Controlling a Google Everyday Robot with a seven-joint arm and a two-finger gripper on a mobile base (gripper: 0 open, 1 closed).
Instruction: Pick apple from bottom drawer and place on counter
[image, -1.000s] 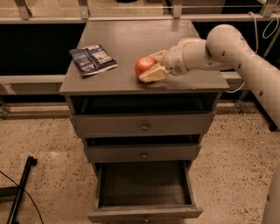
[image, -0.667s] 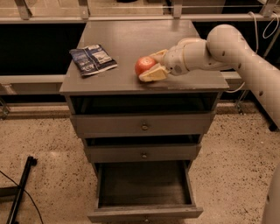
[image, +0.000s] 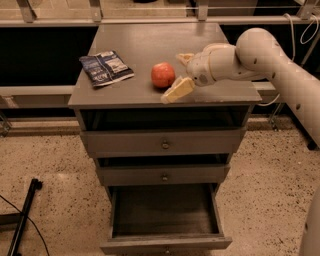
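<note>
The apple (image: 163, 75) rests on the counter (image: 150, 40), near the middle of its front half, and nothing is clamped on it. The gripper (image: 173, 77) sits low over the counter's front right part with its fingers (image: 177, 89) spread wide, one at the counter's front edge and the other further back, and the apple lies just at their open mouth. A dark packet (image: 106, 67) lies at the counter's left edge, and the bottom drawer (image: 165, 244) stands pulled out below the counter.
</note>
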